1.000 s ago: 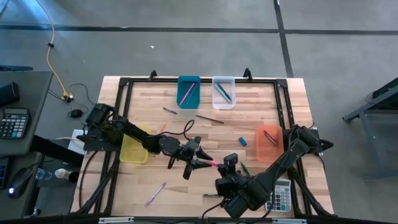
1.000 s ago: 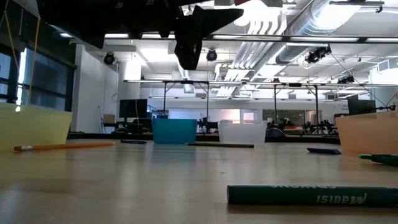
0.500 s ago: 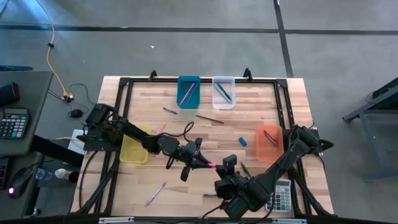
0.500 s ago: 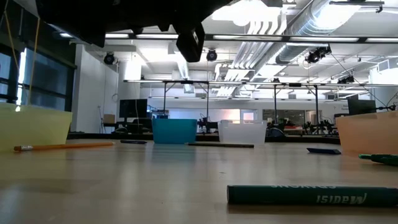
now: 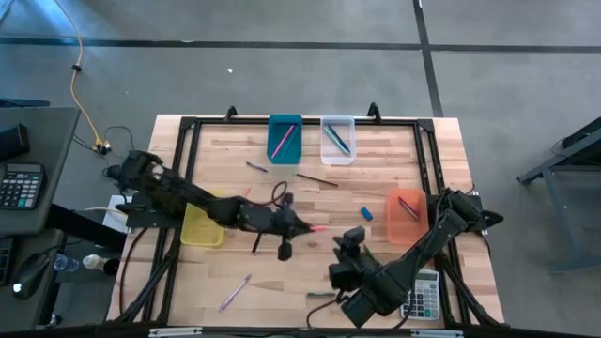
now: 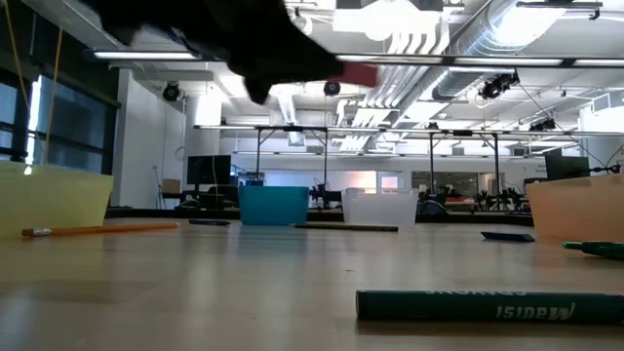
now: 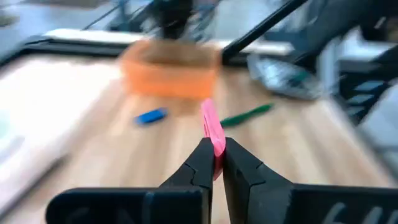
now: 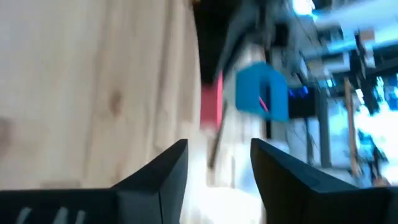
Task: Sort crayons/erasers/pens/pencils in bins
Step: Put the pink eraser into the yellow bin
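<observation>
The left gripper (image 7: 213, 163) pinches a pink eraser (image 7: 212, 127) above mid-table — apparently by one end only. The right gripper (image 8: 217, 163) sits just beside it, fingers spread and empty. Carry the eraser level to its bin — avoid fast swings that could loosen the grip.

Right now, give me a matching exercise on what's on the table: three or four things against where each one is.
Things:
1. pink eraser
2. blue eraser
3. pink stick
4. calculator

Places:
A. in the teal bin
B. bare wood beside the orange bin
C. table's near right corner
D. clamped in the left gripper

Pairs: 1-D, 2-B, 3-A, 4-C
</observation>
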